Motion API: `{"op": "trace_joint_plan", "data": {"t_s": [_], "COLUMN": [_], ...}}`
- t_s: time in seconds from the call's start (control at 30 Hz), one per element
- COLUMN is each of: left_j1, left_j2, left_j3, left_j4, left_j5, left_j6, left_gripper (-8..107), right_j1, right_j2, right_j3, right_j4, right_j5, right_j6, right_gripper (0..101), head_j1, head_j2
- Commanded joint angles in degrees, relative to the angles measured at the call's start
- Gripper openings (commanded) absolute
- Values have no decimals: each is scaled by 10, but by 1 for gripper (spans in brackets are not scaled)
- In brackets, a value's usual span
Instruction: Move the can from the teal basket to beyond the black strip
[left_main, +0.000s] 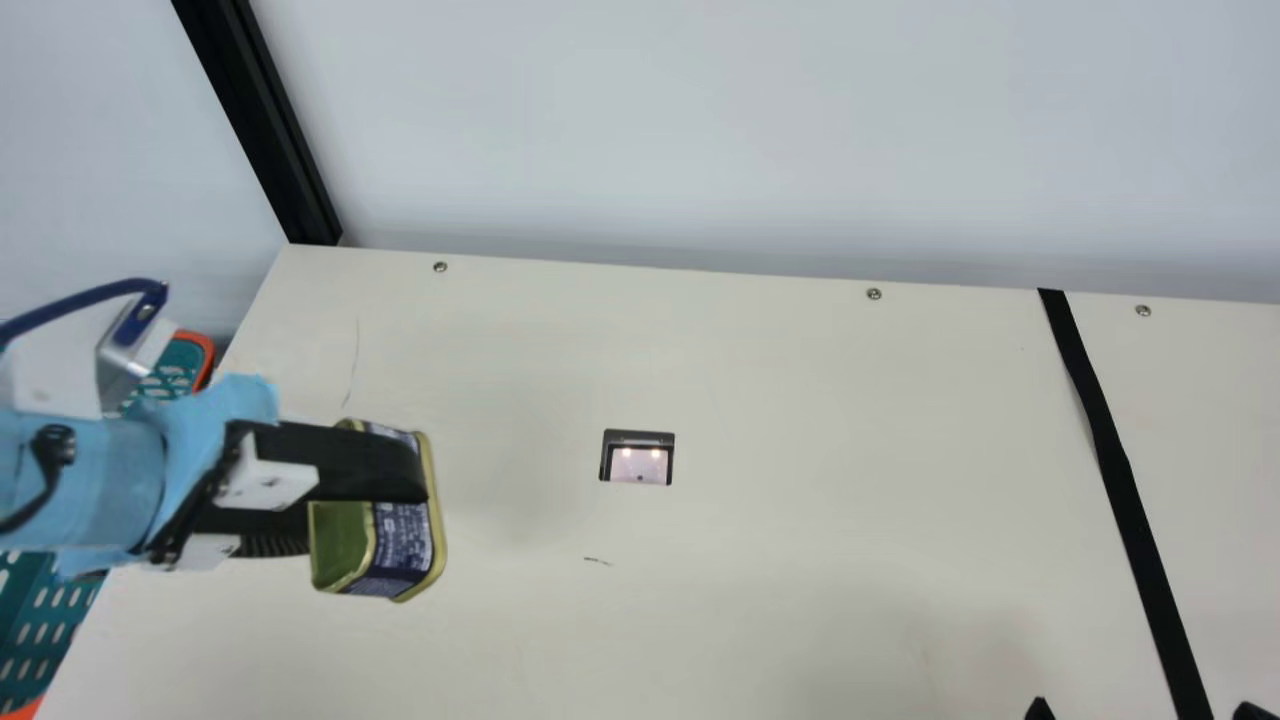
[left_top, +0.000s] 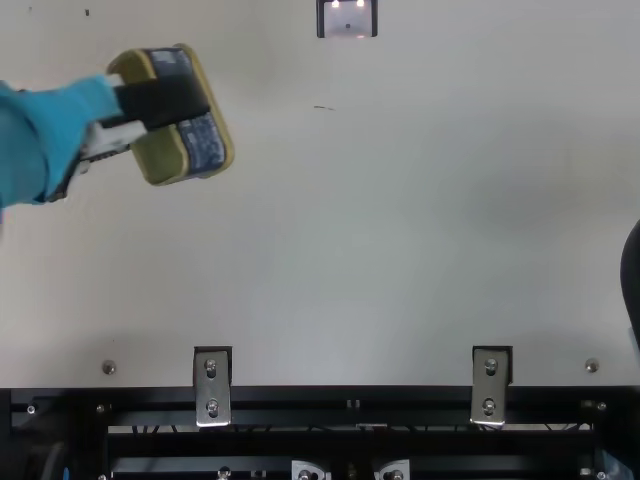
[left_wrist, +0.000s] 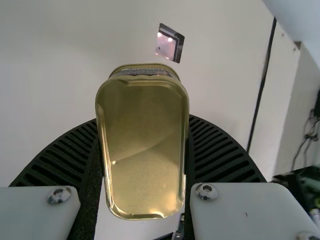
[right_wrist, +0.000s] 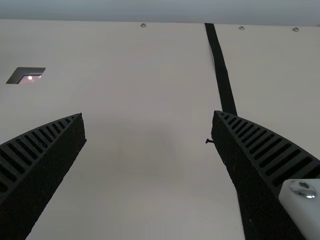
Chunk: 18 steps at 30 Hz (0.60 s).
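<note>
Over the left part of the cream flat tabletop (left_main: 750, 380), the left gripper (left_wrist: 142, 122), fitted with black ribbed fingers, grasps the rounded rectangular metal can with gold ends and a dark blue label (left_main: 403, 535). One finger bears on each side of the can; one gold end faces the wrist camera. The can is out of the perforated teal plastic basket with orange edging (left_main: 22, 577) and appears raised from the tabletop. The right gripper (right_wrist: 149, 117), also with black ribbed fingers, is spread wide with nothing between them, near the long black fabric strip (left_main: 1112, 450). Current step, as judged: transport, with extraction complete and placement outstanding. The can is on the basket side of the strip, well apart from it. Next move: carry the can toward the strip, maintaining grip and clearance. If the left arm's reach proves insufficient, set the can down at mid-table, upright and stable, for pickup by the right gripper. Release only with the base fully seated. Caution: a tilted release may topple the can; excess squeeze may dent its thin walls.
</note>
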Motion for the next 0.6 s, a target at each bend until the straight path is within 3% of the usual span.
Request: {"op": "trace_joint_plan", "data": {"t_s": [0.0, 0.37, 0.57], "left_j1": [-59, -226, -250], "left_j2": [0, 15, 22], "left_j3": [-8, -53, -63], "left_j4": [57, 277, 288], "left_j5": [-16, -56, -45], "left_j6": [-2, -12, -21], "left_gripper": [10, 10, 10], "right_j1": [0, 0, 0], "right_j2": [0, 0, 0], "right_j3": [0, 0, 0], "right_j4": [0, 0, 0], "right_j5": [0, 0, 0], "right_j6": [0, 0, 0], "right_gripper": [101, 101, 101], "head_j1": [-10, -10, -10], "head_j2": [-2, -2, -2]}}
